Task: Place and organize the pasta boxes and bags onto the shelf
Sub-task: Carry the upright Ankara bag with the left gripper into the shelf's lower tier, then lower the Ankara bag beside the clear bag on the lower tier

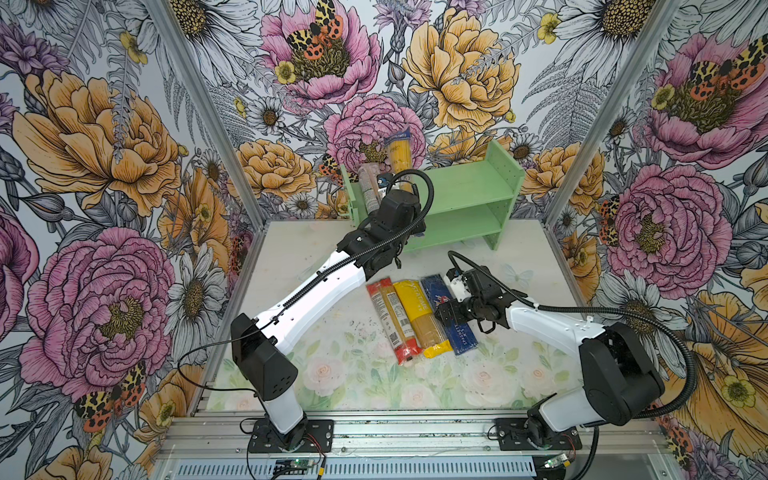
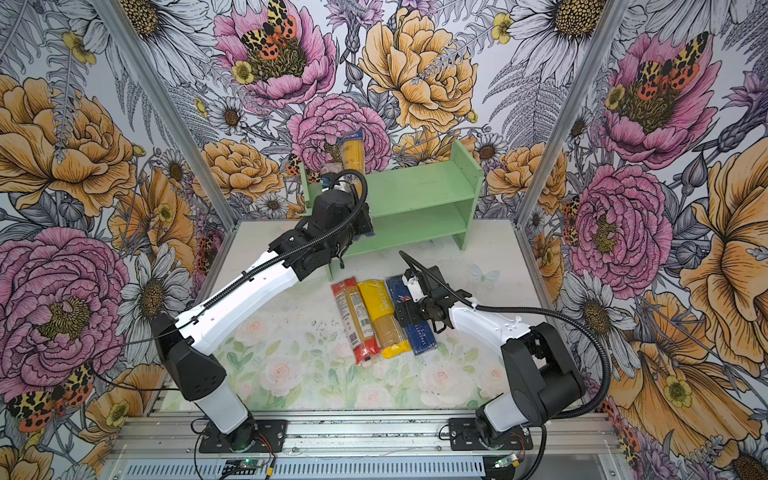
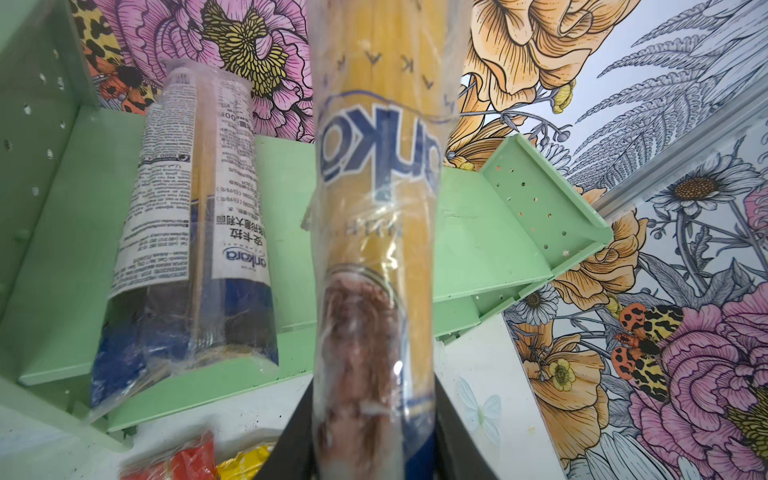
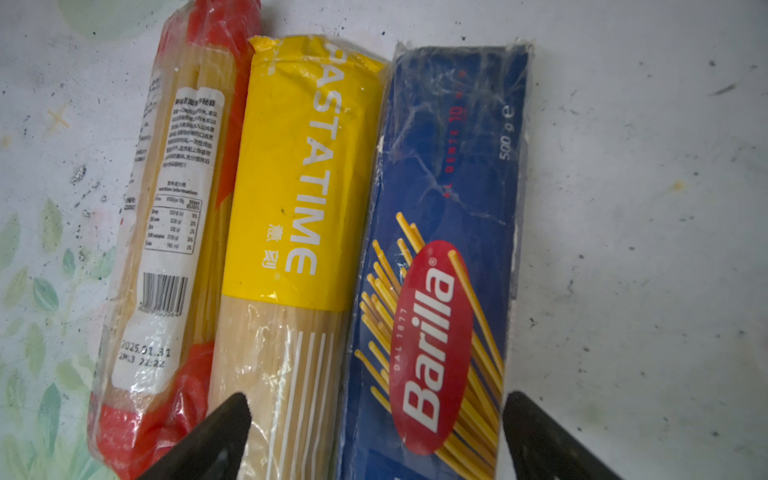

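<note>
left arm [image 1: 316, 291] stretched forward, left pincer [image 3: 374, 440] clamped tight; right arm [image 1: 552, 324] bent low, right pincer [image 4: 376, 405] spread wide, facing down

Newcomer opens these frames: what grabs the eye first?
The left gripper grips a clear spaghetti bag upright at the green shelf, beside a second clear bag leaning there. Mid-table, red-ended bag, yellow bag and Barilla box lie side by side, the open right gripper over the box.

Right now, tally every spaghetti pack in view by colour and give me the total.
Clear plastic spaghetti bags with dark-blue ends: 2
Clear plastic spaghetti bag with red ends: 1
Yellow plastic spaghetti bag: 1
Dark blue cardboard Barilla box: 1
Total: 5
</note>
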Motion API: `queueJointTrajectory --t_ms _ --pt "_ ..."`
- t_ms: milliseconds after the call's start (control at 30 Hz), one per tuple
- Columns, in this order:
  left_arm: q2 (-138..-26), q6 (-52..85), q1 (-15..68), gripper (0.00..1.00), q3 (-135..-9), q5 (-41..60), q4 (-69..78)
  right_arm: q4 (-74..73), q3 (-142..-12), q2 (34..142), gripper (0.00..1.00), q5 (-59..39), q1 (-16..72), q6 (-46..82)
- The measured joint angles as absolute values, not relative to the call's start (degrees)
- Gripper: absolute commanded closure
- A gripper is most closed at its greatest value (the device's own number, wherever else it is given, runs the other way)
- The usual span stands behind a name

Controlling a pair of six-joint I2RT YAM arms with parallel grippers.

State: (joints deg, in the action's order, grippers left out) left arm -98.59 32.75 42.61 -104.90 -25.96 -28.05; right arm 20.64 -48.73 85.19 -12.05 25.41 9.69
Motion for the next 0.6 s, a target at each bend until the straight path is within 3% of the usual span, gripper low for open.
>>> queueJointTrajectory --t_ms 600 --pt "-109.4 32.6 41.3 1.0 -115.9 -24.0 -28.0 20.8 -48.2 84.4 0.03 -12.1 25.4 9.5"
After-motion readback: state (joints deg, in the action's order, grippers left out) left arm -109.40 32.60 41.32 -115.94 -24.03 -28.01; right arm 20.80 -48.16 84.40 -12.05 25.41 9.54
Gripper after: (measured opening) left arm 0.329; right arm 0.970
